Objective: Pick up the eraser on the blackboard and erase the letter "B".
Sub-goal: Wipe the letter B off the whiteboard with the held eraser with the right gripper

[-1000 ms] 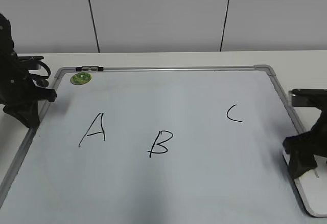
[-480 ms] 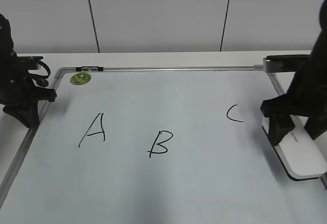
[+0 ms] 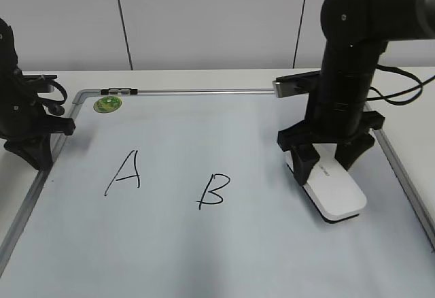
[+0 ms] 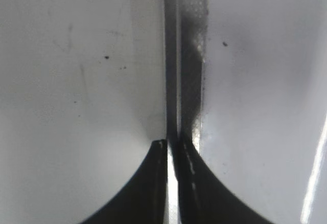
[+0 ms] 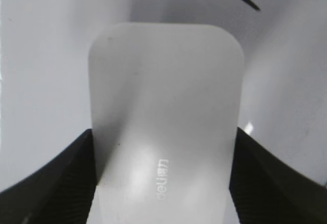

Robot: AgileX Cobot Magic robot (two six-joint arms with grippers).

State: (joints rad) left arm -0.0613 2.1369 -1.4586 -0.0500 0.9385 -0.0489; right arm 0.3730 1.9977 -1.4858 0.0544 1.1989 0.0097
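Two letters, "A" (image 3: pixel 124 173) and "B" (image 3: pixel 212 190), are displayed on the blackboard (image 3: pixel 224 243); "C" is hidden. Grey "deli" lettering is carried by the eraser (image 3: pixel 329 188), clamped between the right gripper (image 3: pixel 326 156) fingers right of "B". Left gripper (image 3: pixel 37 150) fingers are pressed together at the frame. White wall panels are seen behind.

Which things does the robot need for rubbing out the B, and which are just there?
Needed:
eraser, held by the right gripper
letter B
blackboard

Just there:
letter A
green sticker
left gripper, parked at the frame
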